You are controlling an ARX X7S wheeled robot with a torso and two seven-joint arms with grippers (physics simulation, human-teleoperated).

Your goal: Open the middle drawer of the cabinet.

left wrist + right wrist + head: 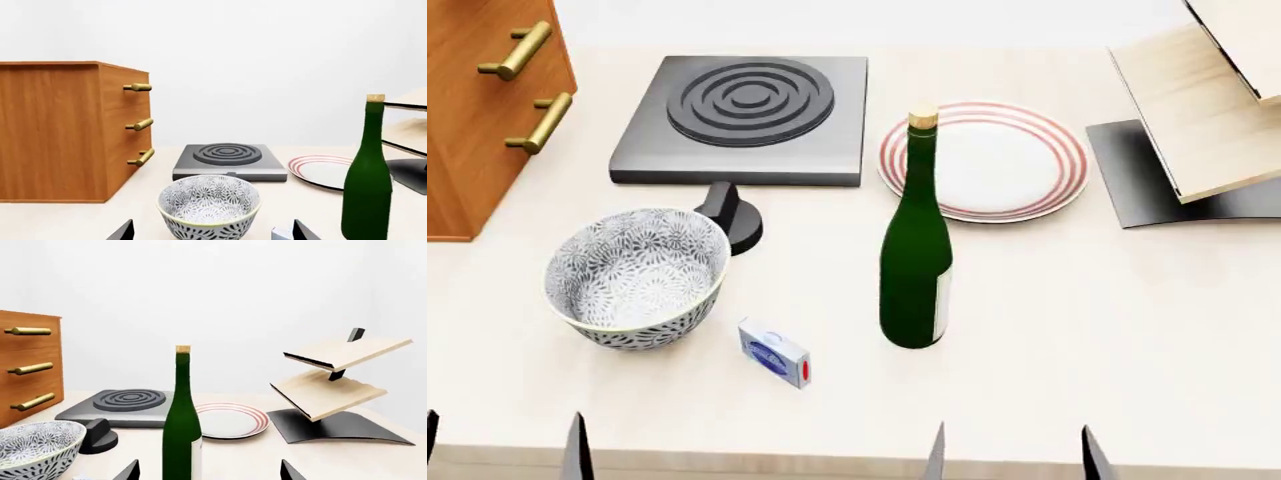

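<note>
The orange-brown cabinet (60, 130) stands at the table's far left, with three stacked drawer fronts, all shut. The middle drawer (131, 125) carries a brass bar handle (139, 124). It also shows in the right wrist view (30, 369). In the head view only the cabinet's corner (474, 110) and two handles show. My left gripper (501, 445) is open and empty at the near table edge, in front of the patterned bowl (209, 206). My right gripper (1012, 455) is open and empty, near the edge, in front of the green bottle (182, 425).
A black hotplate (747, 105) with a knob (731, 215) sits at the back. A striped plate (994, 160) lies to its right. A pale slanted-panel rack (1208, 110) stands far right. A small blue-white box (774, 352) lies near the bowl (638, 275) and bottle (917, 250).
</note>
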